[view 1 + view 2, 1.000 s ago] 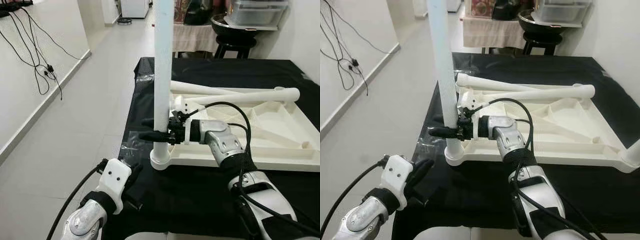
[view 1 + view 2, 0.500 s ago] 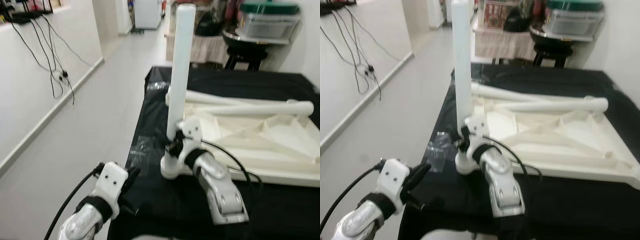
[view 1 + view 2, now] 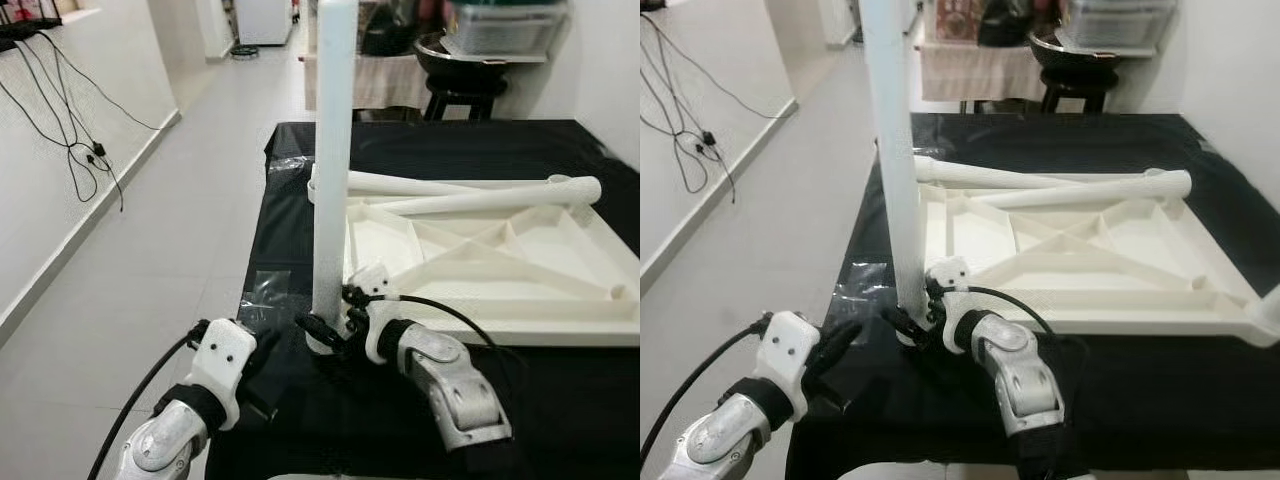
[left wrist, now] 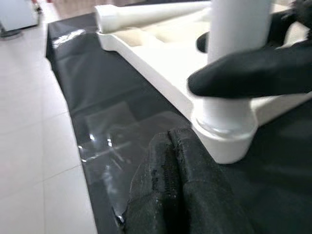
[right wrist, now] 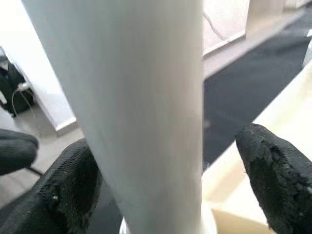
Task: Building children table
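White plastic tabletop point(image 3: 500, 270), turned underside up with its ribbing showing, lies on a worktop point(image 3: 420, 150) covered in black cloth. One white table leg point(image 3: 333, 150) stands upright in the corner socket point(image 4: 224, 134) nearest the robot, at the worktop's left edge. Two further legs point(image 3: 470, 195) lie loose across the far side of the tabletop, crossing one another.

Right hand point(image 3: 325, 330) is at the base of the upright leg, just above the socket. Its wrist view shows the leg between the two black fingers point(image 5: 273, 170), which stand spread either side of it with a gap visible on one side; contact on the other side cannot be confirmed. Left hand point(image 3: 262, 350) hovers low beside the worktop's left edge, near the socket and apart from the leg. Its fingers point(image 4: 175, 195) appear pressed together in its wrist view.

A clear plastic sheet point(image 3: 265, 290) lies on the cloth beside the socket. The left wrist view shows its glare and the socket's rounded collar more plainly than the head views do. The head views take in the tiled floor point(image 3: 180, 200), black cables point(image 3: 70, 130) on the left wall, and a stool point(image 3: 470, 95) beyond the worktop.

No brand, label or legible writing is seen on any part.
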